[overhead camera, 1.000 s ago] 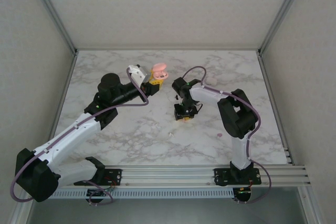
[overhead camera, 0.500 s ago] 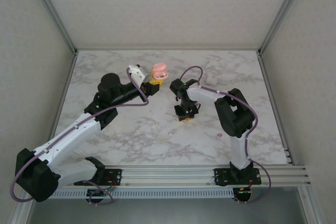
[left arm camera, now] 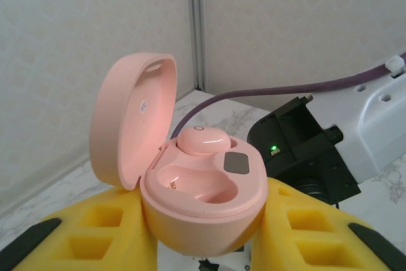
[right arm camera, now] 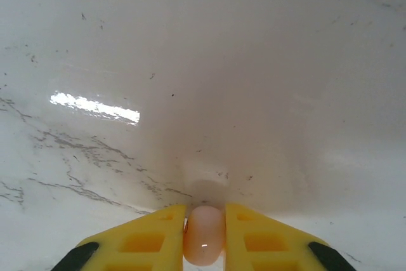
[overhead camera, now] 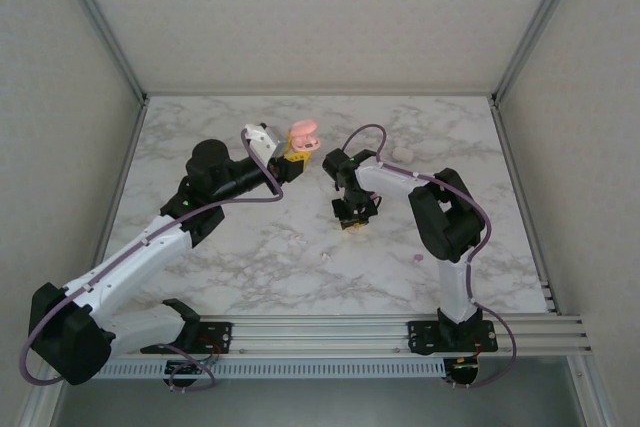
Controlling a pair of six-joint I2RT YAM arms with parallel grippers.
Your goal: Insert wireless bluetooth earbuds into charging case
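Note:
A pink charging case (left arm camera: 203, 188) sits between the yellow fingers of my left gripper (overhead camera: 296, 154), held up off the table with its lid swung open. One pale pink earbud (left arm camera: 202, 140) rests in the far socket; the near socket is bare. In the top view the case (overhead camera: 302, 134) shows as a pink lump at the left arm's tip. My right gripper (right arm camera: 204, 239) points down at the marble and is shut on a pale peach earbud (right arm camera: 204, 242), just above the table. In the top view that gripper (overhead camera: 353, 224) hangs at centre table.
The marble table (overhead camera: 250, 257) has two tiny specks lying loose: a whitish one (overhead camera: 327, 256) near the front centre and a purple one (overhead camera: 418, 258) to the right. The enclosure walls close in the table on three sides. The right arm's wrist (left arm camera: 304, 150) sits close behind the case.
The right arm has shifted slightly left and its gripper has stayed just above the table. The left arm and the case have held still.

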